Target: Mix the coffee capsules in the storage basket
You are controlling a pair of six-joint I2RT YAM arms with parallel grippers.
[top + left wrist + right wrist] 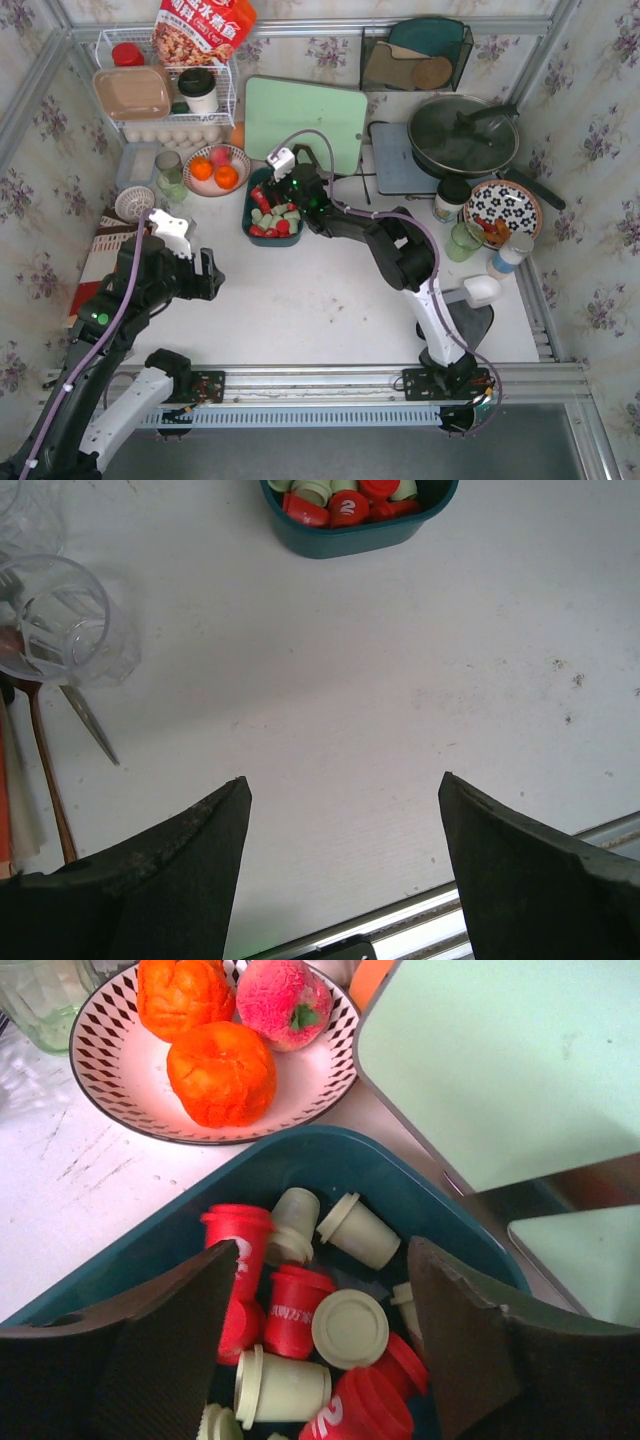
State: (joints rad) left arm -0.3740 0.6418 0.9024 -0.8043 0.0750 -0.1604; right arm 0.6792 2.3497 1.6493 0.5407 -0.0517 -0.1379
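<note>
The storage basket is a dark teal tub left of the table's middle, and its near end also shows at the top of the left wrist view. Red and pale green coffee capsules lie jumbled inside it. My right gripper is open just above them, its fingers straddling a red capsule and a pale green one, gripping nothing. The basket's far wall lies ahead of it. My left gripper is open and empty over bare white table, near the front edge.
A patterned plate with oranges and a peach sits just left of the basket. A pale green cutting board lies behind it. A clear glass and a spoon lie left of my left gripper. A pan stands at the back right.
</note>
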